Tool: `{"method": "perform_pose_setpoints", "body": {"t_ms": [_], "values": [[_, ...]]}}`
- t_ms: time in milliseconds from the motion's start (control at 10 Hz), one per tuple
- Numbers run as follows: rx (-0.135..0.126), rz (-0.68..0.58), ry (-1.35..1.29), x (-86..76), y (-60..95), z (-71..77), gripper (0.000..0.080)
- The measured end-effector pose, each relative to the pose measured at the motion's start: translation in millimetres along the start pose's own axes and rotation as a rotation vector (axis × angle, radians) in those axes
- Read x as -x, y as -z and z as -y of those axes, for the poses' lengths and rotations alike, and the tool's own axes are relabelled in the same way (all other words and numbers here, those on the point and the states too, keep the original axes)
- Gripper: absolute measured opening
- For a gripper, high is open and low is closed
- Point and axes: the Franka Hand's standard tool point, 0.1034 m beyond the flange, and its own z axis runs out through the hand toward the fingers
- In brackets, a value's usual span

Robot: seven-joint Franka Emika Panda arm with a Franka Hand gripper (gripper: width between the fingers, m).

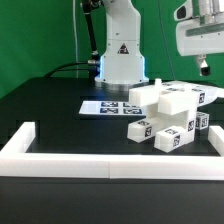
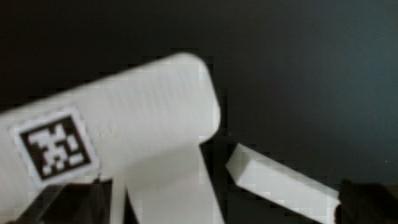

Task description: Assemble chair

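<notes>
White chair parts point(image 1: 170, 112) stand on the bench point(image 1: 50, 112), seemingly joined; fingers point(image 1: 202, 66), at their two o'clock, gape empty.

The chair parts point(image 1: 170, 115) stand assembled in one tight cluster on the black table point(image 1: 60, 110), toward the exterior view's right. All are matte white and carry small black-and-white square tags point(image 1: 141, 128). A thick slab point(image 1: 160, 100) occupies the middle, with short square blocks point(image 1: 170, 138) in front. My wrist camera shows one flat tagged panel point(image 2: 143, 120) and a smaller piece point(image 2: 276, 182) near it.
</notes>
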Motion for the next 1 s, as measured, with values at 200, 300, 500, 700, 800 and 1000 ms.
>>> {"method": "perform_pose_setpoints", "body": {"t_ms": [200,300,500,700,800,1000], "values": [[-0.009,0.005,-0.050,18.2,-7.7,27.8,0.0649],[-0.009,0.003,-0.051,24.4,-13.5,35.4,0.0649],[-0.002,0.000,-0.064,33.1,-25.0,42.4,0.0649],[0.017,-0.013,-0.054,40.7,-43.7,35.9,0.0649],[0.028,-0.016,-0.049,42.2,-49.9,31.7,0.0649],[0.044,-0.019,-0.044,42.8,-56.9,25.7,0.0649]]}}
